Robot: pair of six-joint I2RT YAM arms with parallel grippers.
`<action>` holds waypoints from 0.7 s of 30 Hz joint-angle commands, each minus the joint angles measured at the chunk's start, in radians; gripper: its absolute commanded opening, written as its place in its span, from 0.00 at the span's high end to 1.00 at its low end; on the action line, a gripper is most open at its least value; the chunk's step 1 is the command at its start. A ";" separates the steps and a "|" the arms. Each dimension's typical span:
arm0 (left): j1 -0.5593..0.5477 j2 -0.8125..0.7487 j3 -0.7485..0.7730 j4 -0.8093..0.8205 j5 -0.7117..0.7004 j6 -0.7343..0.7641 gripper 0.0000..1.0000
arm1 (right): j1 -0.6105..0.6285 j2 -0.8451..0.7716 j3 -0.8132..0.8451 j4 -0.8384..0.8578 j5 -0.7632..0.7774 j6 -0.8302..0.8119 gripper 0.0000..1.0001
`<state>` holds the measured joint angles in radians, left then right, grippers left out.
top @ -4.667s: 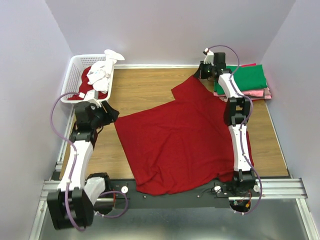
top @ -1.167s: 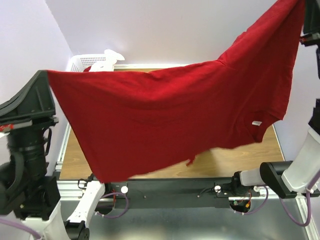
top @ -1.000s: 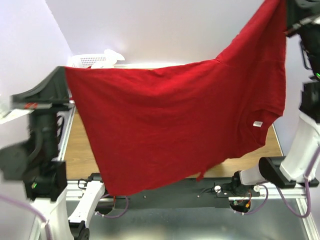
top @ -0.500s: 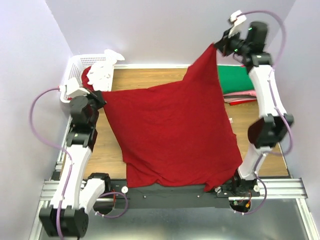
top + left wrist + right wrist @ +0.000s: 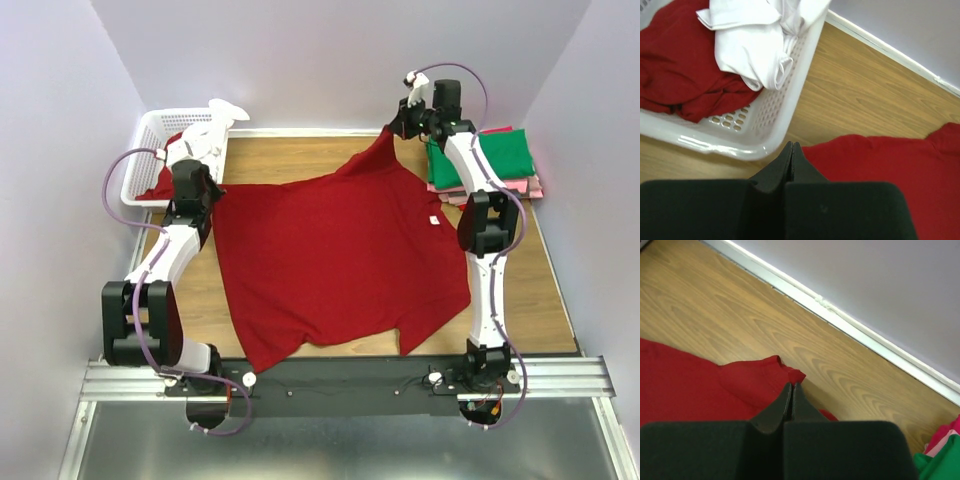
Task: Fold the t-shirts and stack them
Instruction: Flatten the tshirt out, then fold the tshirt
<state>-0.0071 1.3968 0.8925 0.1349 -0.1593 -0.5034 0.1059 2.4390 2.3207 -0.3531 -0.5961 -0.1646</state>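
Soft, even light fills all three views, with only faint shadows. The top view is sharp. My left end effector (image 5: 791, 149) and right end effector (image 5: 791, 389) loom dark and slightly soft at bottom centre.

Bare wood strip (image 5: 290, 155) at back, between basket (image 5: 140, 150) and folded stack (image 5: 500, 155).

No legible text is showing. The white neck label (image 5: 434, 220) on the dark red t-shirt (image 5: 330, 260) is appearing too small to read.
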 commanded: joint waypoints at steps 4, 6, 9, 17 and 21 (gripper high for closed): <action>0.032 0.050 0.075 0.077 0.007 0.054 1.00 | 0.000 -0.011 0.066 0.065 0.030 0.028 1.00; 0.032 0.053 0.074 0.077 0.015 0.066 1.00 | -0.003 -0.035 0.030 0.065 0.025 0.027 0.99; 0.033 0.041 0.059 0.062 0.029 0.071 1.00 | -0.002 -0.130 -0.062 0.068 0.016 0.008 1.00; 0.033 -0.067 -0.046 0.039 0.030 0.036 1.00 | -0.026 -0.352 -0.392 0.089 -0.002 -0.052 1.00; 0.035 -0.096 -0.096 0.035 0.026 0.019 1.00 | -0.051 -0.452 -0.539 0.126 -0.037 -0.058 0.99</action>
<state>0.0223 1.3396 0.8268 0.1707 -0.1360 -0.4652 0.0830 2.0727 1.8896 -0.2737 -0.5957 -0.1936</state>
